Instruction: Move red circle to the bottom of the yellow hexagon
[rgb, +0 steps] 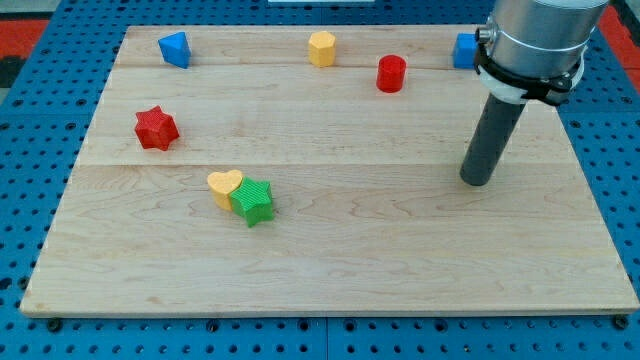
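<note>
My tip (476, 181) rests on bare wooden board (400, 250), touching no block.
Ribbed red circle (391, 74) sits far left of it, right of the yellow hexagon (321, 48).

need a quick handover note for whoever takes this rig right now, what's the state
My tip is down on the board at the view's right, touching no block, well below and to the right of the red circle.
The red circle sits right of the yellow hexagon, apart from it, near the view's top.
Done: nothing visible yet.
Left: push the red circle left and down until it sits just below the hexagon.
</note>
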